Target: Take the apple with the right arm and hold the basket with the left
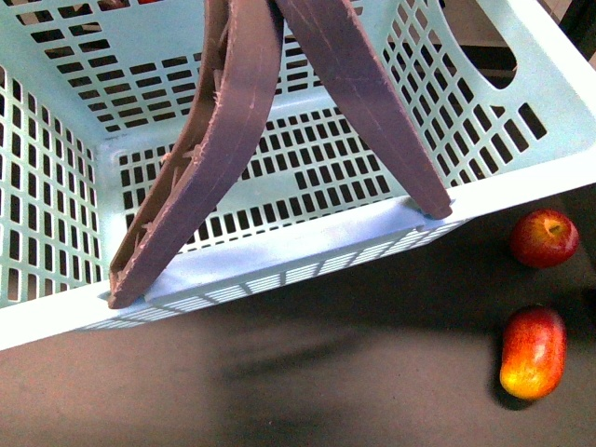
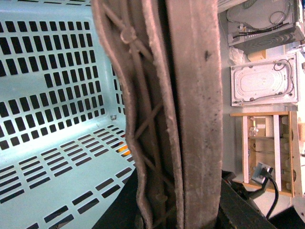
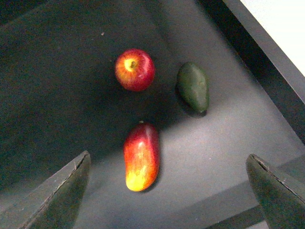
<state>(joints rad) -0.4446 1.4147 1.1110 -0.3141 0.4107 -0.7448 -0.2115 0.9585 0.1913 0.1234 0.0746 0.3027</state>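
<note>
Near apple (image 3: 135, 69), right hand (image 3: 167, 155) wide open.

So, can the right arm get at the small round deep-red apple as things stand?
Probably yes: the apple lies uncovered on the dark table, the right gripper is open above, and the elongated red-yellow fruit and dark green fruit lie apart from it.
</note>
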